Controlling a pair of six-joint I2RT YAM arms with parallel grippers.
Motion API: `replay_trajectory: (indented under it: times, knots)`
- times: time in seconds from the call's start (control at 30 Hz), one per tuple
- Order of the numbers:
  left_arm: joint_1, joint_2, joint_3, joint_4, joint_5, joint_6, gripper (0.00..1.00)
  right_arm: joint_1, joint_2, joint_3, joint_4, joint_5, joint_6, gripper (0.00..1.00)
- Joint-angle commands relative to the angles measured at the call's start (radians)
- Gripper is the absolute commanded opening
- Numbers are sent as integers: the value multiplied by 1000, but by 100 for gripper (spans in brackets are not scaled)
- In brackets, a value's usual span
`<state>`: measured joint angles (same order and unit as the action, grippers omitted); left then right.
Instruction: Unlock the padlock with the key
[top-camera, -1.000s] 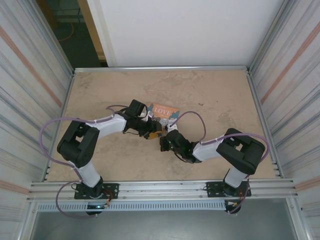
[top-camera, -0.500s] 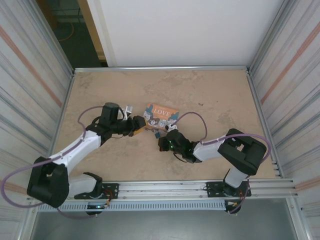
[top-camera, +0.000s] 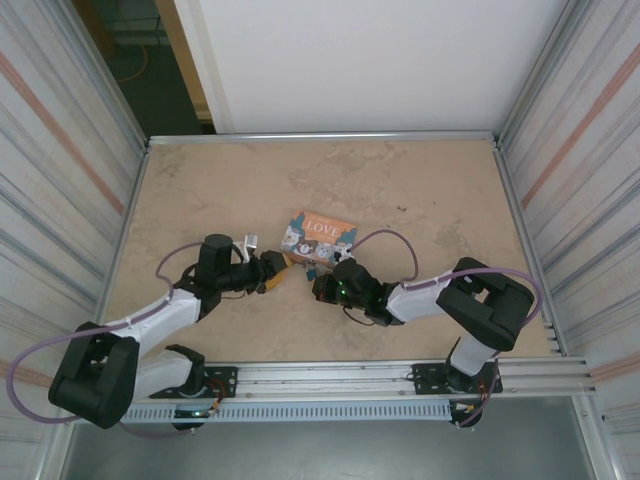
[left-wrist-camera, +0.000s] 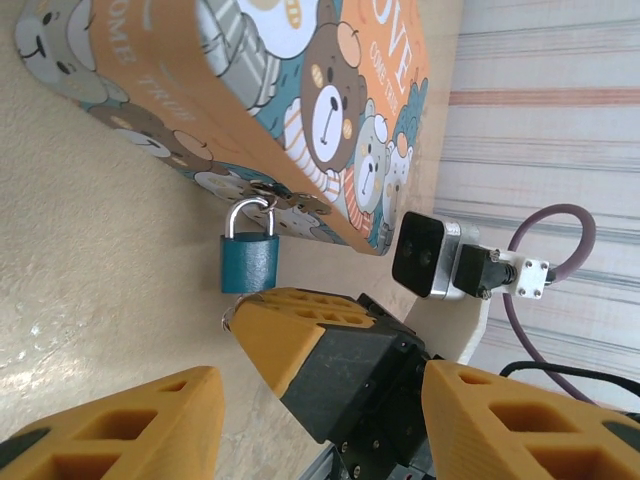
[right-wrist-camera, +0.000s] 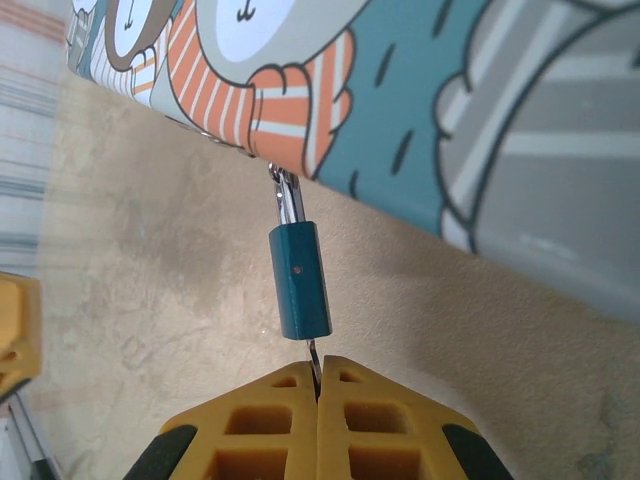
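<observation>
Right gripper (top-camera: 318, 286), from above: low over the desk (top-camera: 200, 190), just in front of the orange box (top-camera: 322, 232), pinched shut. Left gripper (top-camera: 272, 268) just beside it on the left, near the same edge of the box, touching nothing.

From the left wrist: left gripper's yellow fingers (left-wrist-camera: 110, 430) spread wide apart, nothing between them. Little blue padlock (left-wrist-camera: 249, 262) hanging by its silver loop (left-wrist-camera: 250, 212) from the clasp (left-wrist-camera: 262, 190) on the side of the box. Resting on the desk or just above it: hard to tell. Tip of the right gripper right under the padlock.

From the right wrist: two yellow fingers (right-wrist-camera: 260, 430) pressed flat together, squeezing the thin metal key (right-wrist-camera: 313, 354). Key already poking into the bottom of the padlock, lined up straight with it. Loop closed, by the look of it.

Likely step now: turning the key. To do it well:
- Keep the squeeze tight, no slipping.
- Twist the wrist slowly around the line of the key, never sideways, to avoid bending the thin metal.
- Watch for the loose padlock spinning along with the key.
- Maybe hold its blue body with the left gripper first.
- Stop at the pop of the loop.
</observation>
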<state>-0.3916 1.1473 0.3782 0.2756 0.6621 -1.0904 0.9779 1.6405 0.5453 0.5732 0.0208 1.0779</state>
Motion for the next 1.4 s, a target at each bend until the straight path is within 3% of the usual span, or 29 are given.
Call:
replay_trajectory:
  times: [0.0,0.63,1.13,1.37]
  knots:
    - [6,4,-24,116,16,-54,55,10,-27,28,3,-27,82,0]
    - [3,175,-42,317,53,-92,52,-24,-70,12,5,-49,141,0]
    - [-70,381,3,500,39,-125,50,-45,-95,-1,-4,-80,130,0]
    - [-83,408,10,517,12,-118,49,-50,-103,2,-16,-86,123,0]
